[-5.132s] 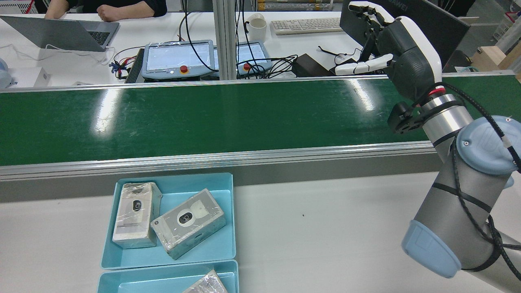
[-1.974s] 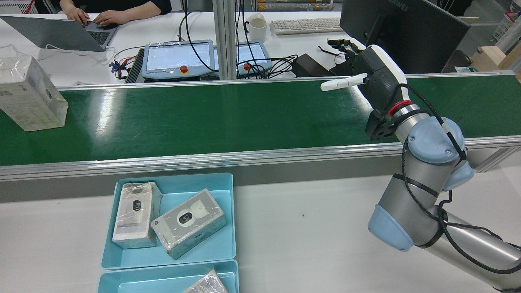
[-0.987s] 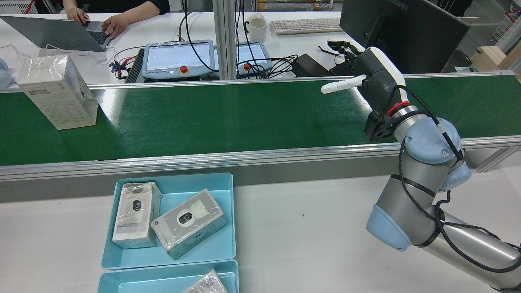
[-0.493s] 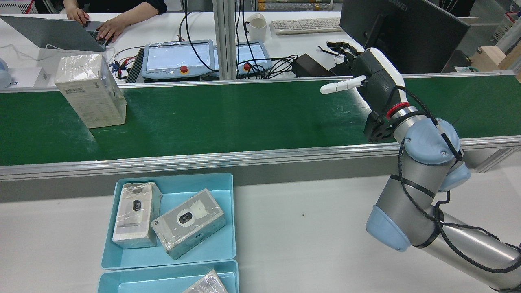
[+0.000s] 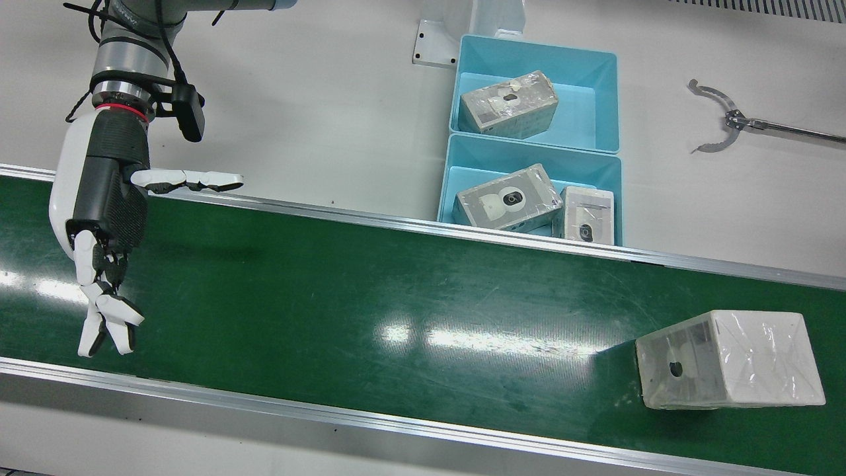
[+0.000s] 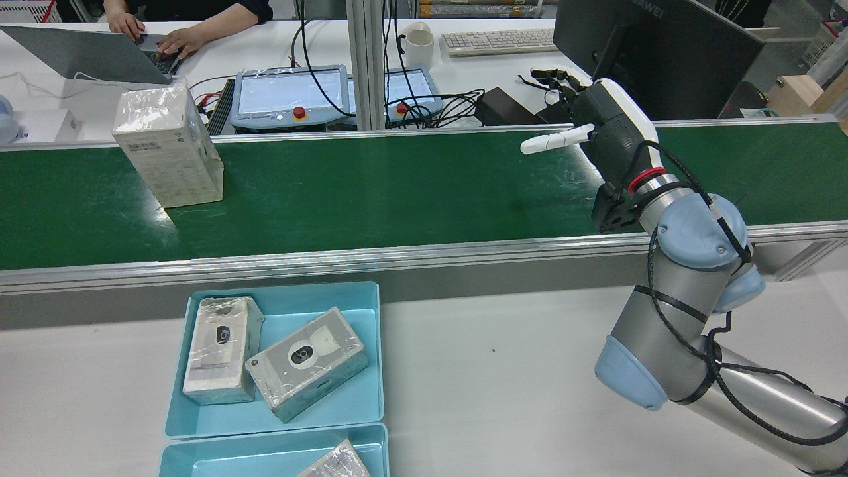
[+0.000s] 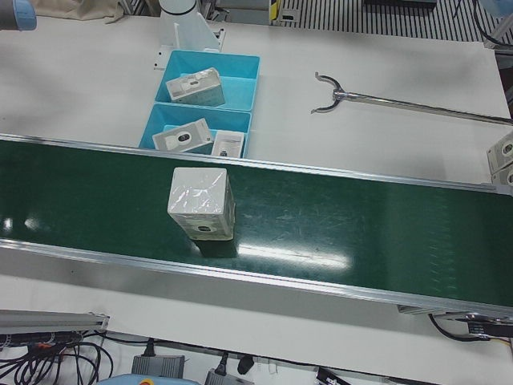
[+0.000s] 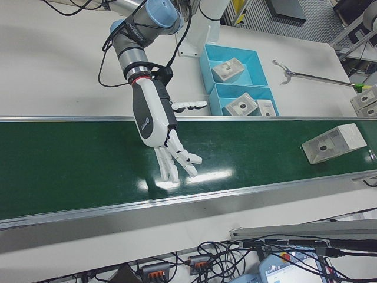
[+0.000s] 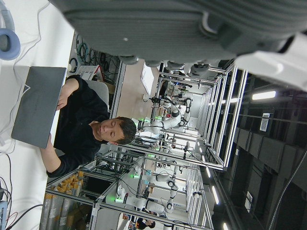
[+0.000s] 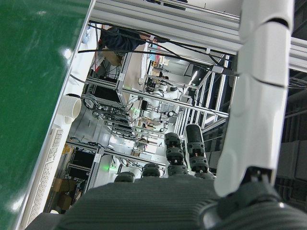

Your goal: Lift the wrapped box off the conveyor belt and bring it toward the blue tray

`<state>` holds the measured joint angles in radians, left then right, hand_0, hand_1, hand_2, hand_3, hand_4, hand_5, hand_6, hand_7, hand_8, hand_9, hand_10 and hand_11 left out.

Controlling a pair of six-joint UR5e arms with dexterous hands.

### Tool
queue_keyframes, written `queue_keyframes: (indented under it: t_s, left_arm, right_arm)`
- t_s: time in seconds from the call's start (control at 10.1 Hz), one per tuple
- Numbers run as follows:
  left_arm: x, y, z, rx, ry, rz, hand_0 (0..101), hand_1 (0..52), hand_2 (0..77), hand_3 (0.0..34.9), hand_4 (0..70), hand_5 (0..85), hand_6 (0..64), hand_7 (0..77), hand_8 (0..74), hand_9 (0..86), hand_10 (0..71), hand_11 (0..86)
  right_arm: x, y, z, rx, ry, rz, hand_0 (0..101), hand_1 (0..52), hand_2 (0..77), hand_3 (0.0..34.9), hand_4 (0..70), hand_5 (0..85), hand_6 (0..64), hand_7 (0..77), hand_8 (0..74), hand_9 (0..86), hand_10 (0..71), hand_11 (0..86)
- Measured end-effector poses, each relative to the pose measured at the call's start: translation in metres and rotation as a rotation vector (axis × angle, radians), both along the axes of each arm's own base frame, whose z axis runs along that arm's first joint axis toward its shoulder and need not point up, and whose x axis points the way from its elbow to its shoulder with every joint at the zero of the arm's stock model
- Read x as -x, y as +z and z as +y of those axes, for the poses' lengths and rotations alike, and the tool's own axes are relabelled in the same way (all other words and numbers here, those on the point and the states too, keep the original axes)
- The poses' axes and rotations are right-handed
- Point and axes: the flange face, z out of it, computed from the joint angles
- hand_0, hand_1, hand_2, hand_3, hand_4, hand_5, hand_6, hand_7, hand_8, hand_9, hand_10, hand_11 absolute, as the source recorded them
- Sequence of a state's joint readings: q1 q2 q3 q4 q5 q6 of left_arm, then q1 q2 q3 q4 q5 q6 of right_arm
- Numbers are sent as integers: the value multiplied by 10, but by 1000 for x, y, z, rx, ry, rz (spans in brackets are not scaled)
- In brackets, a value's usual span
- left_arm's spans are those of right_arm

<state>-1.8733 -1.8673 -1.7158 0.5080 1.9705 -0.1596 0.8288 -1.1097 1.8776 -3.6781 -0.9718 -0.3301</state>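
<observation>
right hand (image 5: 99,218) empty, fingers spread, hovering over conveyor belt (image 5: 330,297), wrapped box (image 5: 727,360) well apart

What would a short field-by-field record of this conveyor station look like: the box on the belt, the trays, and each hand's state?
wrapped box: upright on the conveyor belt, touched by nothing
conveyor belt: green, carrying only that box
right hand: open, over the belt, far along it from the box
left hand: fingers partly visible in its own view, state unclear
blue trays: two side by side, beside the belt
tray contents: three wrapped boxes in all
</observation>
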Motion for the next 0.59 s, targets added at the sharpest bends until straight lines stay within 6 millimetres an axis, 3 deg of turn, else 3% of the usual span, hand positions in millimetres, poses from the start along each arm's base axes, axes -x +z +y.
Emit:
queue_keyframes:
  t_s: [0.1,0.3,0.59]
  left_arm:
    - [0,0,0,0,0,0,0,0,5,0,0,11,0,0,5,5,5,5]
    - [0,0,0,0,0,0,0,0,5,0,0,11,0,0,5,5,5,5]
    - [0,0,0,0,0,0,0,0,5,0,0,5,0,0,5,0,5,5]
  right_arm:
    - [0,0,-1,-11,0,-10,440,71,22,10,11,251,27,5,11,22,0,11]
    - [1,0,-1,-22,-1,-19,423,54,22,5,11,240,27,5,11,22,0,11]
    - [1,0,-1,-24,-2,-20,420,82,16,8,11,240,27,22,16,22,0,11]
